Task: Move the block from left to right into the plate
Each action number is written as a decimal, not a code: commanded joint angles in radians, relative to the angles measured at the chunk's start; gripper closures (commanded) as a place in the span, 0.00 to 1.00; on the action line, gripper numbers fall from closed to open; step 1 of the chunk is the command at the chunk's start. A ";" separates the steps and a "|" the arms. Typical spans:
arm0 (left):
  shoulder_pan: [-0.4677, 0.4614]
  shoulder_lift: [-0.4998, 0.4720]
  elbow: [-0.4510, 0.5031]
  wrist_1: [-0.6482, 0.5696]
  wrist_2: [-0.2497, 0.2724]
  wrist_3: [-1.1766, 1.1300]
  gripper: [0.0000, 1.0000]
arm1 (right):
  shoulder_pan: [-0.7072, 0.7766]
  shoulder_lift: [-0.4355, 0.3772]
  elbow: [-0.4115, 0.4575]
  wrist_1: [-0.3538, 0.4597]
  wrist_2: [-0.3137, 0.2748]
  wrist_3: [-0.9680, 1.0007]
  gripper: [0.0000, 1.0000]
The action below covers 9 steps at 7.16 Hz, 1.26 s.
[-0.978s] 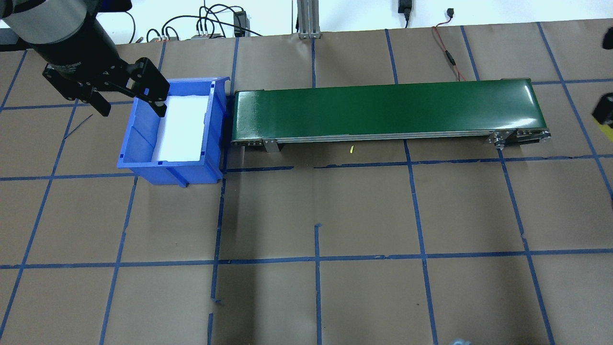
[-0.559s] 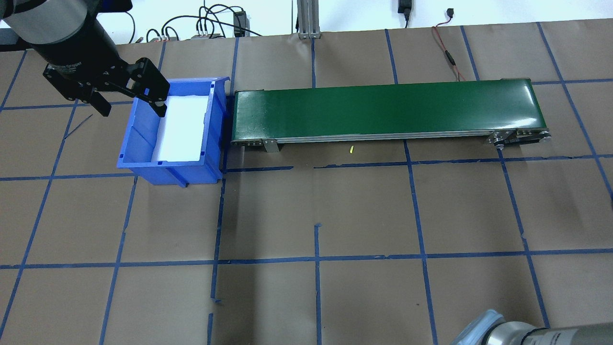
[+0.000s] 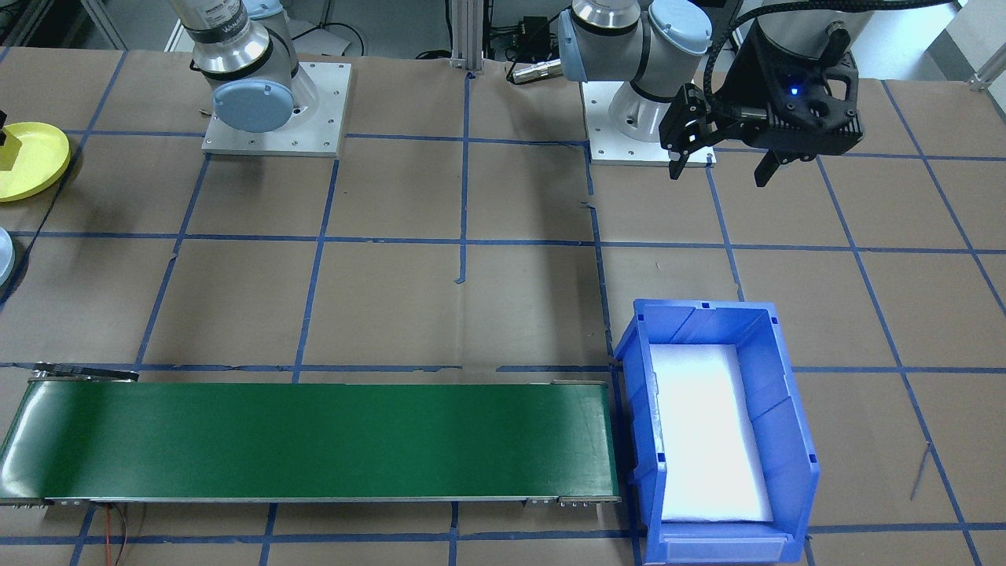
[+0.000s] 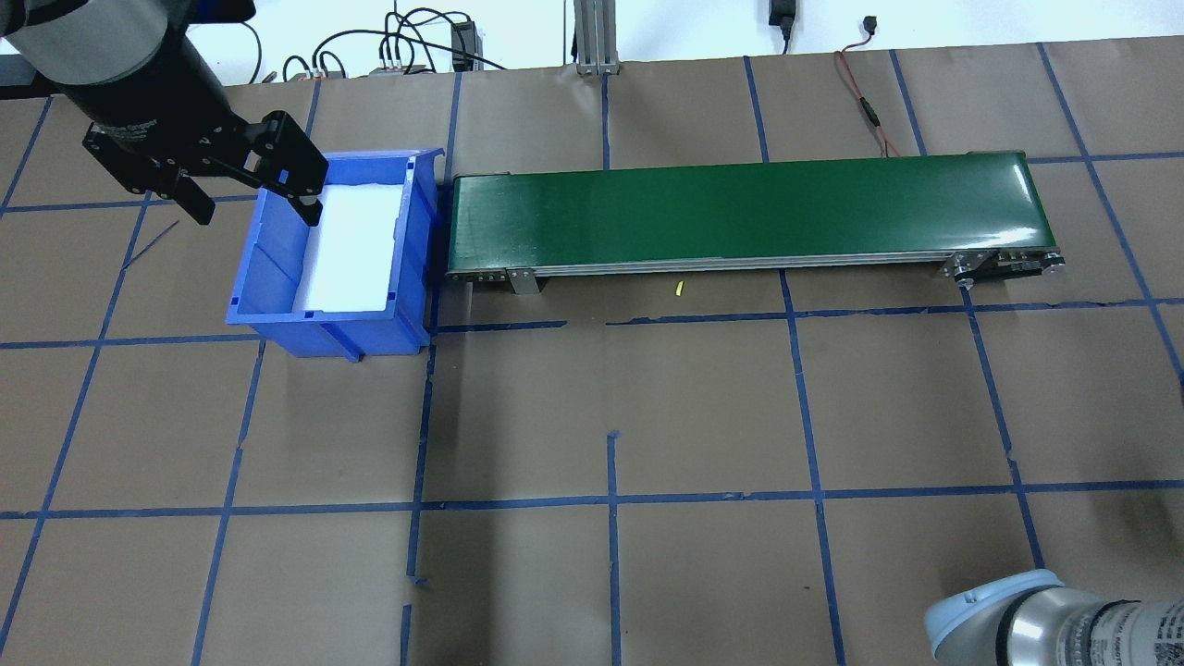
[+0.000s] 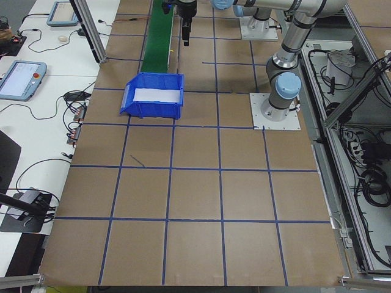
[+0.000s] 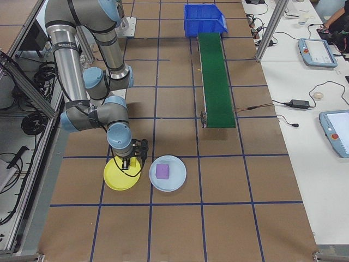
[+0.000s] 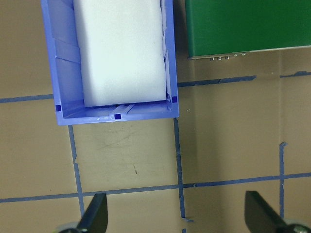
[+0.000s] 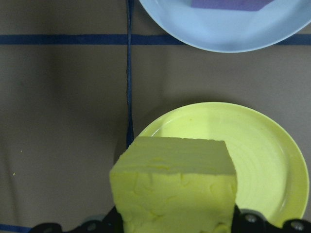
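The right gripper [image 8: 175, 228] is mostly cut off at the bottom edge of its wrist view; only dark stubs of its fingers show either side of the yellow block [image 8: 175, 187], on which it is clamped. The block sits above the near rim of the yellow plate [image 8: 262, 160]; whether it touches the plate cannot be told. In the right side view the gripper [image 6: 130, 164] stands over that plate [image 6: 115, 180], and the block is too small to make out there. Beside it, a pale blue plate [image 8: 218, 24] holds a purple block [image 8: 228, 4], cut off at the top edge of the wrist view.

The left gripper [image 4: 252, 208] hangs with its fingers spread apart and nothing between them, high above the table, clear of the blue bin [image 4: 268, 277], which holds a white pad [image 4: 347, 245]. The bin stands at one end of the green conveyor [image 4: 740, 208].

Lettering on the left arm's wrist is too small to read.
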 commanded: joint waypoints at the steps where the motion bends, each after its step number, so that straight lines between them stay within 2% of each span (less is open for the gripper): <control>1: 0.000 0.000 -0.002 0.000 0.001 0.000 0.00 | -0.040 0.045 0.026 -0.059 0.049 -0.127 0.01; 3: 0.000 0.000 -0.002 0.000 0.001 0.000 0.00 | -0.040 0.037 -0.003 -0.056 0.043 -0.105 0.00; 4: 0.000 0.000 0.000 0.000 0.001 0.000 0.00 | -0.008 0.021 -0.023 -0.042 0.046 -0.019 0.00; 5: 0.000 0.000 0.000 0.000 0.000 0.000 0.00 | 0.086 0.010 -0.045 -0.033 0.041 0.046 0.00; 6: 0.000 0.000 0.000 0.000 0.001 0.000 0.00 | 0.237 -0.019 -0.089 -0.030 0.043 0.160 0.00; 7: 0.000 0.000 0.000 0.000 0.001 0.000 0.00 | 0.417 -0.044 -0.135 0.018 0.054 0.301 0.01; 9: 0.000 0.000 0.000 0.001 0.003 0.000 0.00 | 0.809 -0.044 -0.201 0.041 0.049 0.761 0.00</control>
